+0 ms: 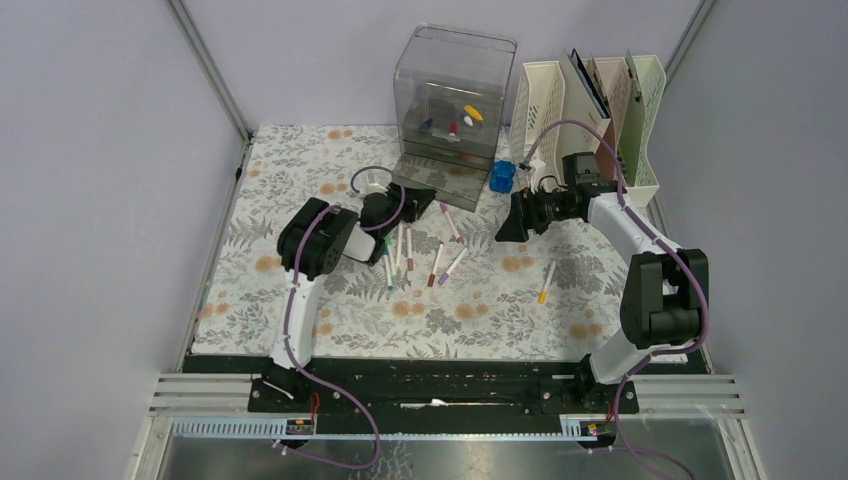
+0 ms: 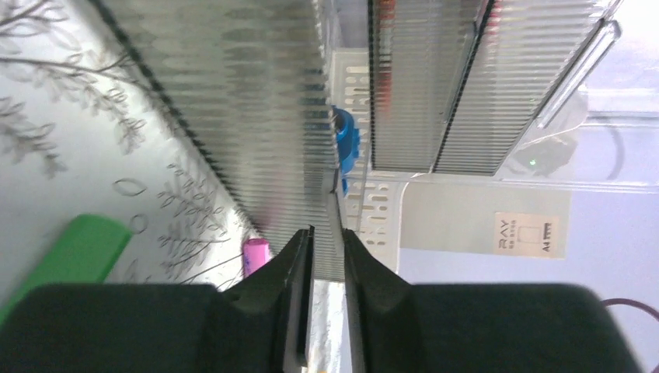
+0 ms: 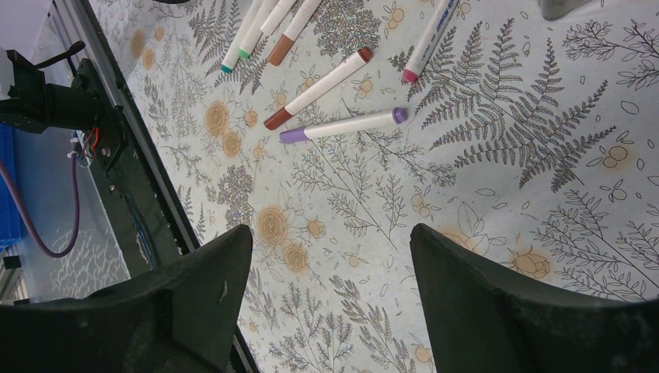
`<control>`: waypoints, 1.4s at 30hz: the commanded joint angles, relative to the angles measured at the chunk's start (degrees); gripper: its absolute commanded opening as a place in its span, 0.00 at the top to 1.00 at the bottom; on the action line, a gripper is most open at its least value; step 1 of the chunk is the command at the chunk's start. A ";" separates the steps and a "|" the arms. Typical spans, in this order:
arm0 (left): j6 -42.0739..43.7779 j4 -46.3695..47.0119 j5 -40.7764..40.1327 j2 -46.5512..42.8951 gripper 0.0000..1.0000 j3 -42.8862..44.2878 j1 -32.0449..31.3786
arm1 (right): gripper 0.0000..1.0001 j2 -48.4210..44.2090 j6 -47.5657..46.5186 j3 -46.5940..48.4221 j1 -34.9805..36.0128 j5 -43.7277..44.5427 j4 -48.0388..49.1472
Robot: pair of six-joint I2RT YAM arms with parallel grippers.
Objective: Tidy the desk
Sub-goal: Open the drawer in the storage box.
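Note:
The desk (image 1: 300, 300) has a white fern-and-flower cloth. A clear plastic box (image 1: 455, 90) stands at the back, its ribbed flap (image 1: 450, 178) folded down on the cloth. My left gripper (image 1: 418, 205) is at the flap's near left corner. In the left wrist view it (image 2: 326, 241) is slightly open at the thin edge of the ribbed flap (image 2: 264, 116). My right gripper (image 1: 508, 228) is open and empty right of the markers. In the right wrist view it (image 3: 330, 256) hangs over bare cloth. Several markers (image 1: 410, 255) lie mid-desk, among them a purple one (image 3: 342, 126).
A yellow marker (image 1: 546, 283) lies alone at the right. A blue object (image 1: 501, 177) sits beside the box. File holders (image 1: 590, 110) stand at the back right. A white part sits on the left arm's wrist. The black rail (image 1: 430, 365) runs along the near edge.

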 commanded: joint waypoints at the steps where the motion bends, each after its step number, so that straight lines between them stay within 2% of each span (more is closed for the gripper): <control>1: 3.47 -0.23 -1.47 -3.82 0.71 -3.06 0.64 | 0.19 -0.39 0.36 1.07 -0.39 -1.28 0.51; 8: 11.98 -8.00 -0.13 -13.85 0.55 -5.25 0.60 | 0.19 -2.21 -2.03 1.06 -0.42 0.70 -0.99; 15: 27.40 -26.90 0.73 -30.07 0.49 -8.48 0.52 | 0.18 -4.29 -5.61 1.53 -0.39 5.51 -3.06; 20: 41.25 -43.43 -6.30 -44.08 0.45 -12.35 0.45 | 0.20 -5.90 -4.81 -0.03 -0.14 15.56 -2.60; 22: 44.98 -49.35 -10.63 -50.01 0.40 -13.87 0.54 | 0.21 -6.90 -3.86 -1.29 0.01 20.52 -2.03; 24: 47.88 -53.82 -16.60 -55.58 0.30 -15.60 0.55 | 0.21 -8.25 -2.44 -2.95 0.14 25.22 -1.66; 28: 50.33 -57.88 -25.68 -65.67 0.03 -20.42 0.66 | 0.21 -11.99 -2.24 -7.60 0.17 25.22 -1.59; 29: 50.44 -57.69 -27.09 -68.76 0.01 -21.93 0.82 | 0.21 -12.70 -2.24 -8.60 0.21 25.22 -1.59; 33: 46.82 -58.45 -29.37 -76.29 0.01 -28.40 1.57 | 0.21 -14.88 -2.24 -12.86 0.19 25.22 -1.59; 37: 45.26 -58.01 -25.04 -81.51 0.01 -33.06 1.98 | 0.21 -15.56 -2.24 -17.23 0.30 25.22 -1.59; 42: 42.14 -59.46 -22.14 -85.43 0.01 -37.13 1.96 | 0.21 -12.15 -2.24 -16.02 0.42 25.22 -1.59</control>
